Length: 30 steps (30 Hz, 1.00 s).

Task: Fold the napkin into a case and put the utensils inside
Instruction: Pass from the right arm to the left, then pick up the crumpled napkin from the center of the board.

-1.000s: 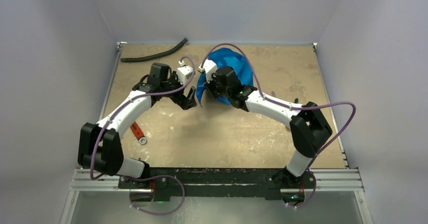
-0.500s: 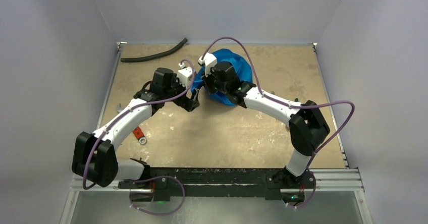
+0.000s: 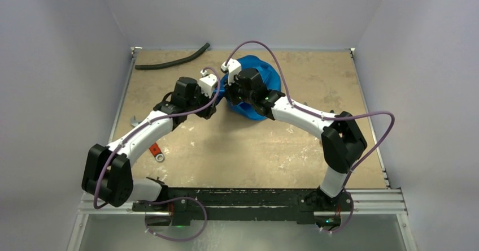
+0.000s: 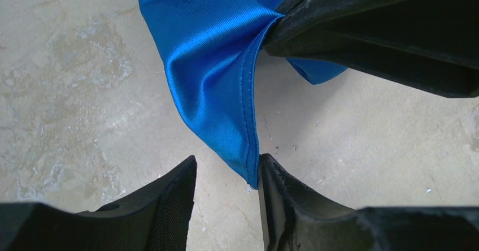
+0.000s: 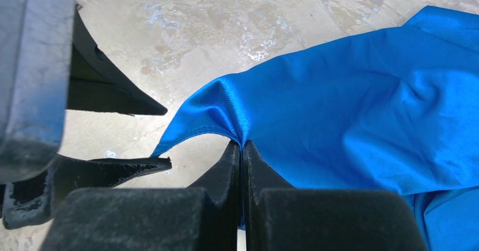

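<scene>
While the blue napkin (image 3: 270, 77) lies bunched near the far middle of the tan counter (image 3: 254, 149), both arms meet at its left edge. The right jaws are pressed together on a raised fold of the napkin, holding a hemmed corner up off the counter. The left jaws stand apart around that hanging corner, its hem right against one finger, not clamped. A black hose (image 3: 172, 63) lies at the far left, well apart from the cloth.

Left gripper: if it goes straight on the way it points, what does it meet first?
Probably the napkin: its hemmed corner hangs between the jaws of the open left gripper, pinched further up by the right gripper. Depth is uncertain.
</scene>
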### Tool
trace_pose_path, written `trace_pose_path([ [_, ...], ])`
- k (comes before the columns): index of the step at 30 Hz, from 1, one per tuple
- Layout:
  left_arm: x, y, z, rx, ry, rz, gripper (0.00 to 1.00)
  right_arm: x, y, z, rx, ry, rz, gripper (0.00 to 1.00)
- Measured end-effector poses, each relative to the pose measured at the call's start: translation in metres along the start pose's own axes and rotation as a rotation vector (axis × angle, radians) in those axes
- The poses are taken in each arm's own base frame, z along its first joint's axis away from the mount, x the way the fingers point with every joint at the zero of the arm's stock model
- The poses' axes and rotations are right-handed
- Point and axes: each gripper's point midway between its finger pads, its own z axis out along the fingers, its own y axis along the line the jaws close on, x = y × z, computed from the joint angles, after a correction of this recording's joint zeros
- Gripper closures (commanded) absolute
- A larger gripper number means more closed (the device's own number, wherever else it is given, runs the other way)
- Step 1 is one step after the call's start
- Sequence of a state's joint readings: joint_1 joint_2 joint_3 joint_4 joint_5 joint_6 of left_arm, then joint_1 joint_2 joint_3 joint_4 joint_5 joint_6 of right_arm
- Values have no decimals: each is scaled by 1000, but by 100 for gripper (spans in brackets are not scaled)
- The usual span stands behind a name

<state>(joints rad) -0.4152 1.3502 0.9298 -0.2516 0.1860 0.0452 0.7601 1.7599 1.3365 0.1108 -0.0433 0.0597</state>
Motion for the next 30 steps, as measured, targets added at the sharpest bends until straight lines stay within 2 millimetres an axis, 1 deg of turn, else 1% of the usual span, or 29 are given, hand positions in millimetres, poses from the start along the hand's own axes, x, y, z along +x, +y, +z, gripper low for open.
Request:
trace_pose_path([
  [2,0,0,1,0,1,-1,41,0,1,0,-6,0,5,100],
  [6,1,0,3,0,4,-3,34,0,6,0,-32,1,15,100],
  [8,0,2,3,-9,-1,1,34,0,9,0,-45,3,19,100],
  [9,-1,4,3,-16,-6,2,37,0,10,0,-53,3,21,100],
  [10,-3,5,3,-24,-11,5,41,0,11,0,-56,4,22,100],
  [11,-4,6,4,-30,-15,6,49,1,11,0,-58,4,24,100],
  [12,-4,7,4,-35,-16,7,62,1,12,-1,-60,4,26,100],
  [14,-4,8,5,-40,-17,11,82,1,12,-1,-63,4,28,100],
  [15,-4,10,5,-44,-16,18,90,0,13,-1,-65,3,29,100],
  [16,-4,11,6,-48,-18,27,99,0,13,-2,-66,3,30,97],
  [17,-5,12,6,-56,-19,33,100,0,13,-3,-68,2,31,87],
  [19,-6,18,5,-82,-21,51,100,1,16,-7,-80,3,37,59],
  [20,-8,21,4,-102,-20,59,100,2,16,-9,-80,4,44,49],
  [21,-10,26,2,-127,-18,71,100,4,16,-12,-77,5,49,44],
  [25,-32,54,-10,-239,-47,89,100,12,11,-24,-43,8,53,36],
  [27,-44,75,-20,-299,-68,78,100,19,4,-33,-4,11,52,34],
  [28,-47,88,-26,-333,-76,67,100,21,2,-36,11,13,52,34],
  [30,-48,108,-36,-388,-79,56,100,30,-7,-42,59,23,46,33],
])
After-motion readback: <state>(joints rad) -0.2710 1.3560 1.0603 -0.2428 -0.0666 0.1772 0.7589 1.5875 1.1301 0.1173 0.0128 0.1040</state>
